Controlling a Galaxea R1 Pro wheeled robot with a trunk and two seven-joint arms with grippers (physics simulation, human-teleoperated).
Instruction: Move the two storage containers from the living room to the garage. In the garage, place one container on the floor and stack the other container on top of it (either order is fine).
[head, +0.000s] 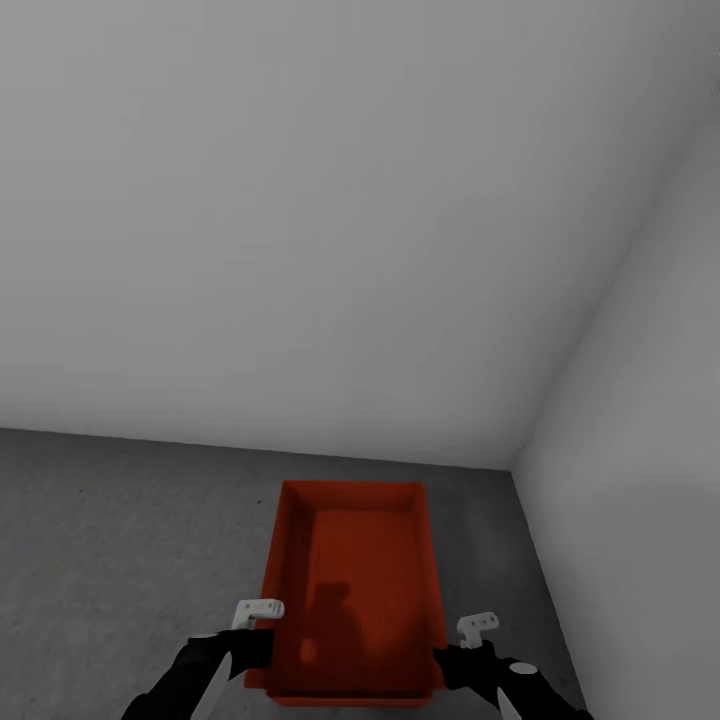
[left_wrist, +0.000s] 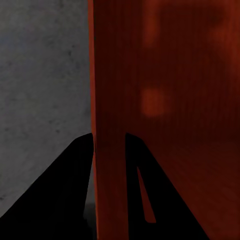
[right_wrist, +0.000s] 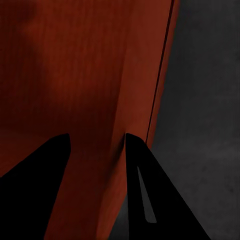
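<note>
One orange-red open-top storage container (head: 350, 570) sits low over the dark grey concrete floor (head: 120, 540), close to a corner of the garage's white walls. I cannot tell whether it rests on the floor. My left gripper (head: 262, 640) is shut on its left wall, and in the left wrist view one finger is on each side of that thin wall (left_wrist: 109, 145). My right gripper (head: 450, 650) is shut on the right wall, again one finger inside and one outside (right_wrist: 97, 145). The second container is out of view.
A plain white wall (head: 300, 200) rises just beyond the container. A second white wall (head: 650, 450) closes the right side and meets it in a corner. Mottled concrete stretches away to the left.
</note>
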